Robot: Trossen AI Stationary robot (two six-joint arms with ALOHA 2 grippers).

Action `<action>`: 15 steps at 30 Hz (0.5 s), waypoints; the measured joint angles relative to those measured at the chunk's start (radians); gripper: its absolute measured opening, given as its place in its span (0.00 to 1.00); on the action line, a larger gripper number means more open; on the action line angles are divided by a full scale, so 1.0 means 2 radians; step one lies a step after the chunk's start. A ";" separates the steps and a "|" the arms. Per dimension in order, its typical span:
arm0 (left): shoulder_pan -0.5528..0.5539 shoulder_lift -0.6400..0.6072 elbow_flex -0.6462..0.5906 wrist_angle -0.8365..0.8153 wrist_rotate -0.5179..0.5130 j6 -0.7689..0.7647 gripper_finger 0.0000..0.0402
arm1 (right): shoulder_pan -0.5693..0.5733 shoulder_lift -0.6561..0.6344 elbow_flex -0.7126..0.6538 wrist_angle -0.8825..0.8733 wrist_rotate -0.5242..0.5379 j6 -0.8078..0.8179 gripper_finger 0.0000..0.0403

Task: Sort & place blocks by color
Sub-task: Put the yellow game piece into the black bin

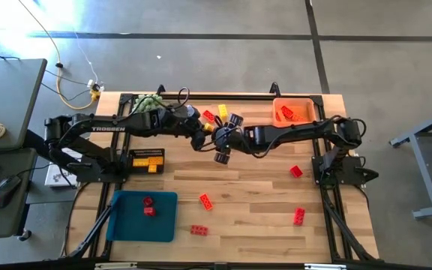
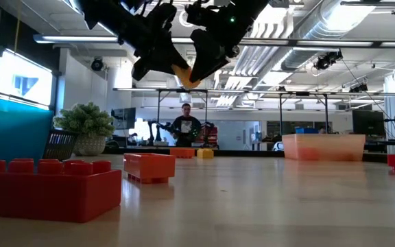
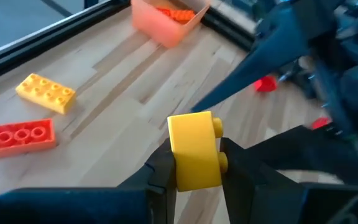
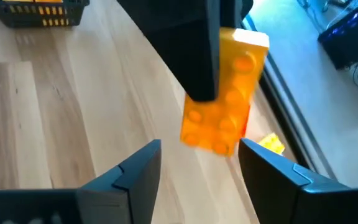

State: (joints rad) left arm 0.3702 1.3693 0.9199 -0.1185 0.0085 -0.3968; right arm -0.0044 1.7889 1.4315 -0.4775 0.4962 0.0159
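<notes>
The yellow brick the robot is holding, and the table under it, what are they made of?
The small yellow studded brick looks like hard plastic: smooth, slightly glossy, one even colour, with moulded round studs. The left gripper is shut on it. The light wooden table looks like wood strips joined side by side, with visible grain and seams; its finish seems matte, perhaps sealed.
</notes>
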 joint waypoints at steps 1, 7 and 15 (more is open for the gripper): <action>0.000 0.000 0.000 -0.008 0.000 0.003 0.17 | 0.000 0.000 0.000 -0.007 0.000 0.008 0.50; -0.009 -0.011 0.000 -0.055 -0.001 0.015 0.17 | -0.001 0.000 0.000 -0.052 -0.010 0.053 0.50; -0.038 -0.053 0.000 -0.144 -0.007 0.017 0.17 | -0.001 0.000 0.000 -0.082 -0.018 0.084 0.51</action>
State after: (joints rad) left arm 0.2933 1.2631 0.9192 -0.4059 -0.0057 -0.3637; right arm -0.0055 1.7889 1.4315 -0.6409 0.4595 0.1847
